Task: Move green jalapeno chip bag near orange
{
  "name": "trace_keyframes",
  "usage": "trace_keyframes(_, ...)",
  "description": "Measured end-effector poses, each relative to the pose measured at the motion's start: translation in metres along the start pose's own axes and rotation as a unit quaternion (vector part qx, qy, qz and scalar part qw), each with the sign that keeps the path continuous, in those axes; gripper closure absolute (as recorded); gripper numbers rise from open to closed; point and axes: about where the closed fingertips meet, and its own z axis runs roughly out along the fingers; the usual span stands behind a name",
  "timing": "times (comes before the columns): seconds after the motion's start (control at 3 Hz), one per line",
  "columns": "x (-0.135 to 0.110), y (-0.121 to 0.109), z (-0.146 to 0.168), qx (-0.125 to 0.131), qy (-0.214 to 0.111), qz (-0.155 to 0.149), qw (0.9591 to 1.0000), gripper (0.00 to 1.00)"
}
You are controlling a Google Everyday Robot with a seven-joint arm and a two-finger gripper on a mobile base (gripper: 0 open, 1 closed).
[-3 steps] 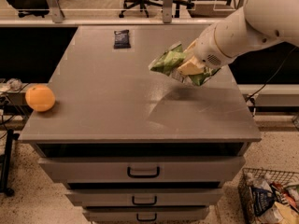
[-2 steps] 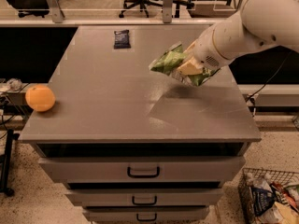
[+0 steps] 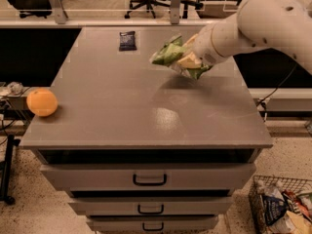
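The green jalapeno chip bag (image 3: 169,54) is crumpled and held in the air above the right part of the grey cabinet top (image 3: 146,106). My gripper (image 3: 191,60) comes in from the right on a white arm and is shut on the bag; a shadow lies on the top below it. The orange (image 3: 42,102) sits at the far left edge of the top, far from the bag.
A small dark packet (image 3: 127,40) lies at the back of the top. The cabinet has several drawers (image 3: 148,179) in front. A wire basket of packets (image 3: 282,206) stands on the floor at lower right. Office chairs stand behind.
The arm has carried the bag a little to the left. The orange and the dark packet have not moved.
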Motion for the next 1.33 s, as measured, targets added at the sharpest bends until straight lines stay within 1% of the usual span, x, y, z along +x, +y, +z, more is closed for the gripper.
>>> trace_keyframes(0.33,-0.03,0.013,0.017,-0.03,-0.06,-0.011,0.9977,1.0)
trace_keyframes(0.67,-0.075,0.042,0.032,-0.084,-0.136,-0.012,0.9871,1.0)
trace_keyframes(1.0,-0.115,0.07,0.043,-0.128,-0.192,-0.004,0.9731,1.0)
trace_keyframes(1.33,-0.142,0.095,0.058,-0.158,-0.216,0.0,0.9635,1.0)
